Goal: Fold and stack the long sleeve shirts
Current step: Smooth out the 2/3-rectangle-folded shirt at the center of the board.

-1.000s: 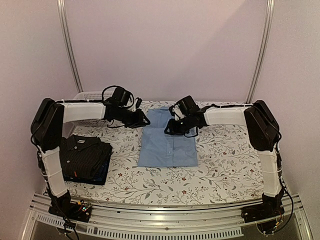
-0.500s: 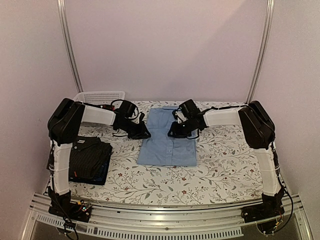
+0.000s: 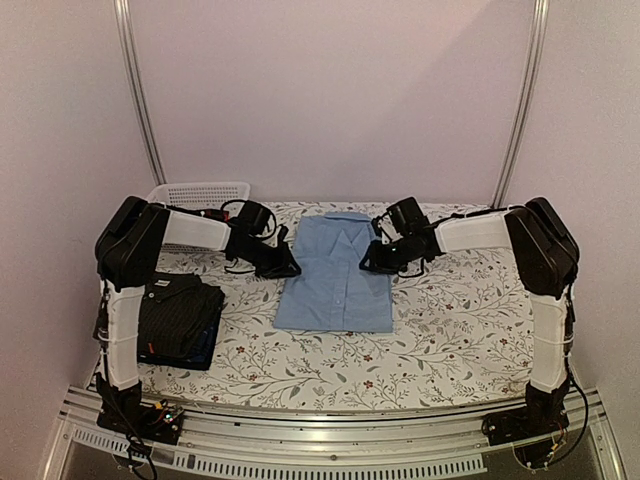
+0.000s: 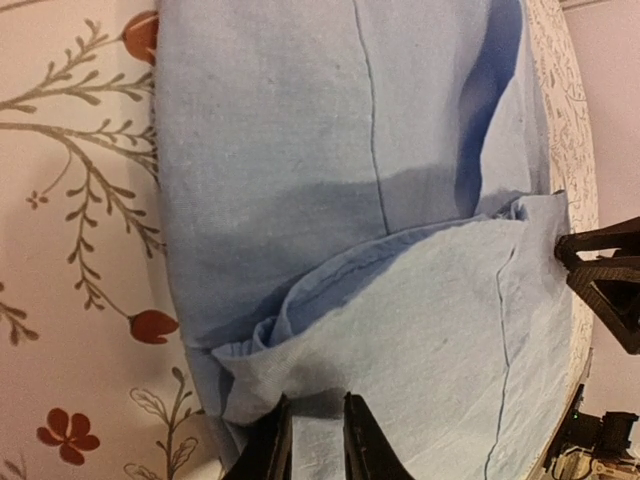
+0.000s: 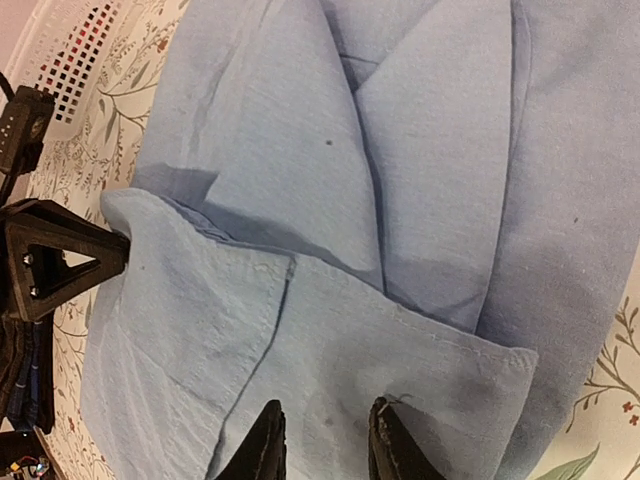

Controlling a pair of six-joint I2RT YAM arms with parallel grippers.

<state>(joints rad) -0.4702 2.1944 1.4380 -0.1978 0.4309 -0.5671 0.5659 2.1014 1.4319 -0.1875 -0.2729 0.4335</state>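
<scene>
Nothing readable anywhere on this one, just a tiny orange fleck (image 3: 150,348) on the near edge of the stack, way too small to tell if it was a tag. The light blue shirt (image 3: 335,275) lay flat mid-table, collar toward the back, sides folded in. The black pinstriped shirt (image 3: 178,312) sat folded at the left on top of a navy shirt (image 3: 205,347), well apart from the blue one. The overhead view was the only one showing that stack whole, with the white basket (image 3: 200,192) behind it on the floral table (image 3: 460,320). The left wrist view put the left fingers (image 4: 272,455) at the shirt's left edge, a narrow strip of blue cloth in the gap. I honestly couldn't tell whether they were pinching it or only resting there. The right fingers (image 5: 262,445) were at the right edge, a bit apart, with the folded-in flap flat under them. Only the right wrist view caught a small dark speck (image 5: 330,143) on the cloth.
</scene>
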